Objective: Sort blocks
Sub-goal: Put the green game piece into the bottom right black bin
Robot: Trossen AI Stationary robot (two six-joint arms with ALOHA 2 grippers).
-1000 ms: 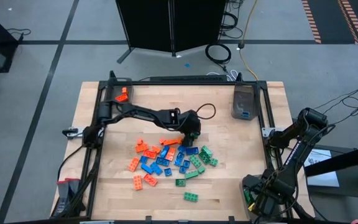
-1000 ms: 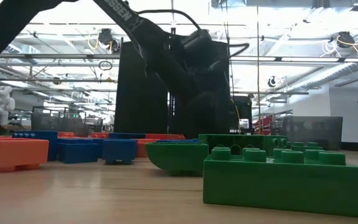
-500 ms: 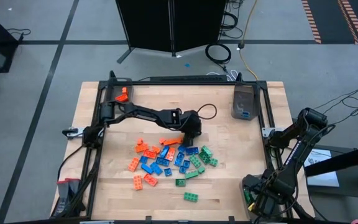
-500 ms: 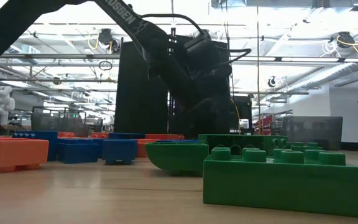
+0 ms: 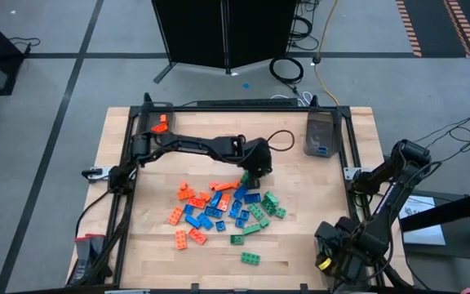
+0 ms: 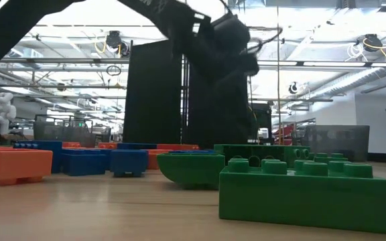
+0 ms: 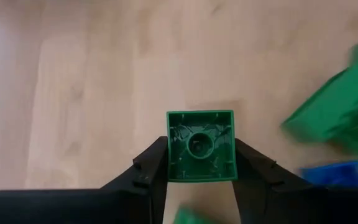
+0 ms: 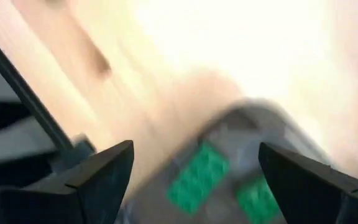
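Gripping green block [image 7: 201, 146], left hand [image 7: 201, 180]

A wooden table [image 5: 300, 245] carries a loose pile of orange, blue and green blocks [image 5: 219, 208] near its middle. One green block [image 5: 250, 258] lies apart nearer the front edge. Two grey bins [image 5: 320, 134] sit at the back corners.

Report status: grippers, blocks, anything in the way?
Left gripper shut on a green block, above the pile. Right gripper open, near table's right corner, over a bin. Nothing blocking.
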